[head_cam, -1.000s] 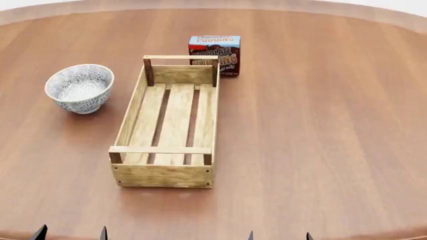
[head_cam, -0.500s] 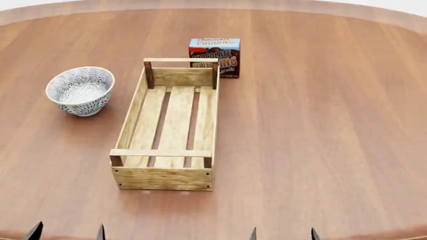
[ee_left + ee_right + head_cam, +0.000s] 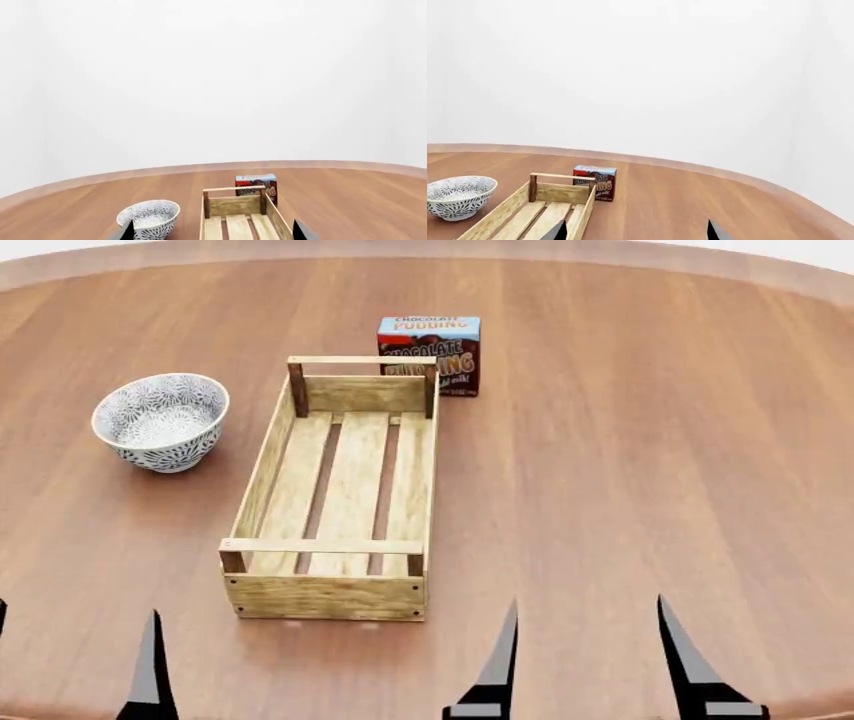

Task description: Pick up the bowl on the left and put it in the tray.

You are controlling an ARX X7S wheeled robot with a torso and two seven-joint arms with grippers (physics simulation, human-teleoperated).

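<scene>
The bowl [image 3: 160, 421], white with a grey-blue floral pattern, stands upright on the table left of the tray [image 3: 272, 453], a long light-wood slatted crate with nothing in it. Both also appear in the left wrist view, bowl [image 3: 150, 218] beside tray [image 3: 237, 205], and in the right wrist view, bowl [image 3: 458, 195] and tray [image 3: 500, 218]. My left gripper [image 3: 78, 612] is open near the table's front edge, well short of the bowl. My right gripper [image 3: 587, 602] is open too, to the right of the tray's near end. Neither holds anything.
A chocolate pudding box [image 3: 430, 353] stands just behind the tray's far right corner. The round brown wooden table [image 3: 667, 440] stretches wide to the right of the tray. White walls lie beyond the table's far edge.
Both pairs of fingertips have come up from the bottom edge of the head view and reach farther over the table. Bowl, tray and box have not moved.
</scene>
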